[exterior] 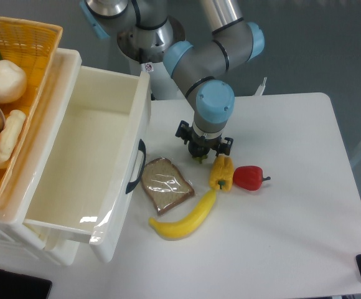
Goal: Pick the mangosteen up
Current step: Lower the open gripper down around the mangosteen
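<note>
The mangosteen [198,151] is a small dark round fruit on the white table, just left of the yellow bell pepper [221,172]. Only its lower edge and green stem show, because my gripper [202,144] hangs right over it. The gripper points down with one finger on each side of the fruit, and the jaws look open around it. The fruit rests on the table.
A red bell pepper [249,177] lies right of the yellow one. A wrapped bread slice [165,184] and a banana [185,217] lie in front. An open white drawer [90,156] stands at the left, with a yellow basket [15,68] of food above it.
</note>
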`<state>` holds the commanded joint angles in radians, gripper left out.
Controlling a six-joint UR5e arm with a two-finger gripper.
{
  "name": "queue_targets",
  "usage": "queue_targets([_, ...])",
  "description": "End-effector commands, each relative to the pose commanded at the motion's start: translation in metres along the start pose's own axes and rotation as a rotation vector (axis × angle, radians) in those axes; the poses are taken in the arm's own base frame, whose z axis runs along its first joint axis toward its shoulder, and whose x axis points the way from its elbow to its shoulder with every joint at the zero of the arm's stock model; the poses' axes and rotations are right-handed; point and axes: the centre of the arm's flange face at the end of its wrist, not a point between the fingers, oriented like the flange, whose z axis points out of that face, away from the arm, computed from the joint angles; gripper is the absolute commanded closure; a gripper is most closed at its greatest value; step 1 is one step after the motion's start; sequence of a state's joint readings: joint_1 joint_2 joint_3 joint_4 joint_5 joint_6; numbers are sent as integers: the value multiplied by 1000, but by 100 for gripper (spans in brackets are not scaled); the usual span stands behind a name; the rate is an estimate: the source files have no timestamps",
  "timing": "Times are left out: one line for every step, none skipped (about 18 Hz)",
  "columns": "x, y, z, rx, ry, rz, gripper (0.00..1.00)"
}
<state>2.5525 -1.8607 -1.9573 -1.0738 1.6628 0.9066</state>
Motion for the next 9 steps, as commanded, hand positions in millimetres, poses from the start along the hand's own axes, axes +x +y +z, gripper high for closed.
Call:
queue_targets([0,0,2,-9,-1,2,0])
queue_targets([0,-1,5,-18,-1,4,0])
queue_targets([2,-3,5,-18,-2,10,0])
queue_targets([3,-3,5,-21,-2,12,0])
queue_targets([3,-3,6,-23,-2,13,0])
queue_targets([4,-3,7,-28,-2,15,0])
queue_targets([4,-3,7,-34,-7,17,0])
queue_targets([5,-4,7,-38,-11,18,0])
queue_targets([6,-5,8,-40,-9,23,0])
